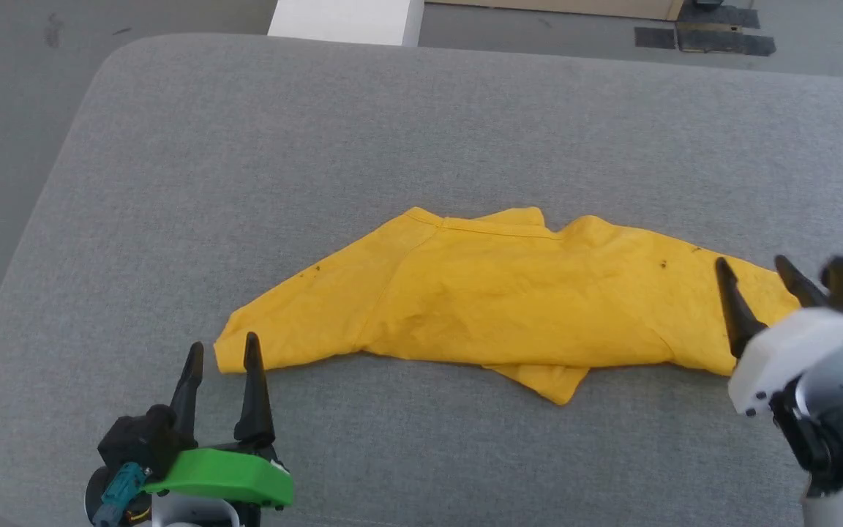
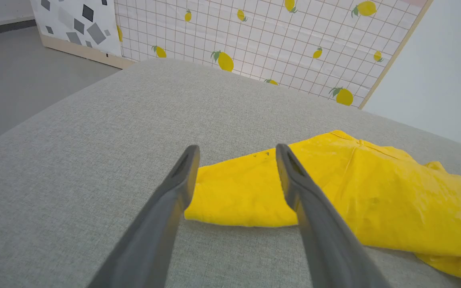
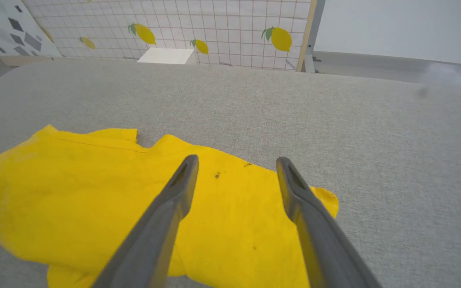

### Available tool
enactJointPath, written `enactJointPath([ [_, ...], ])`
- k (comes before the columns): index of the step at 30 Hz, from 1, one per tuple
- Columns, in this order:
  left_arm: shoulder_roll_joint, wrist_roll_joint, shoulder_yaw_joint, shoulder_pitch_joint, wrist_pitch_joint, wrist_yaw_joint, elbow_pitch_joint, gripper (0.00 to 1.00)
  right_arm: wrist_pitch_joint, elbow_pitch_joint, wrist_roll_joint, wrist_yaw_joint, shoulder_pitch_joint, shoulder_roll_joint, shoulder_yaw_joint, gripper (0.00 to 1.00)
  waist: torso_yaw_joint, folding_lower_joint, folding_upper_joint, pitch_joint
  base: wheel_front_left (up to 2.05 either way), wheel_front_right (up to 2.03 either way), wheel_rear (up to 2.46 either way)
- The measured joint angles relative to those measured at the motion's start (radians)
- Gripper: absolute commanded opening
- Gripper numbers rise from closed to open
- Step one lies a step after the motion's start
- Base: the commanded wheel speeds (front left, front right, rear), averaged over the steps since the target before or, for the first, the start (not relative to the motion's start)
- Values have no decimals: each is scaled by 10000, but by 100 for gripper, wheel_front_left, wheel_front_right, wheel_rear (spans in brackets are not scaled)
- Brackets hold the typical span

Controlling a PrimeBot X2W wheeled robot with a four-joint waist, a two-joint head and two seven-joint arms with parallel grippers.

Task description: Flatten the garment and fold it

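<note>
The mustard-yellow cotton T-shirt lies doubled over on the grey padded table, so the left gripper and right gripper — both wide open, empty — should probably pinch its 2 ends low and pull apart evenly.

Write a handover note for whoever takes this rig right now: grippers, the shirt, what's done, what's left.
Left gripper: open, empty, at the garment's left sleeve end.
Right gripper: open, empty, over the right sleeve end.
Garment: on the grey table, spread wide, sleeves out, apparently doubled over once; a corner pokes out at the near edge.
Left to do: tidy that corner, fold the sleeves in, finish folding.
</note>
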Motion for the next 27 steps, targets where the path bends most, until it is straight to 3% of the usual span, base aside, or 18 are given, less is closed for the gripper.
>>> enactJointPath([
  [6, -17, 213, -31, -14, -10, -36, 4, 100, 2203, 1152, 456, 2, -1497, -1243, 1179, 100, 245, 0, 0, 194, 0, 0, 0],
  [11, -69, 272, -163, -59, -38, -146, 82, 100, 3271, 2334, 744, 2, -2676, -1921, 1929, 100, 497, 0, 0, 395, 0, 0, 0],
  [15, -192, 274, -360, -126, -38, -245, 242, 100, 3540, 3469, 736, 2, -3433, -2865, 2851, 100, 841, 1, 0, 596, 0, 0, 0],
  [25, -259, 272, -543, -287, -38, -288, 485, 100, 3166, 4957, 1108, 2, -3800, -3609, 3841, 100, 1367, 1, 0, 969, 0, 0, 0],
  [26, -261, 274, -552, -295, -38, -288, 500, 100, 3064, 5010, 1164, 2, -3811, -3662, 3847, 94, 1395, 1, 1, 992, 0, 0, 0],
  [27, -276, 272, -587, -333, -38, -288, 535, 100, 2522, 5160, 1141, 8, -3878, -3754, 3824, 13, 1425, 1, 0, 1037, 0, 0, 0],
])
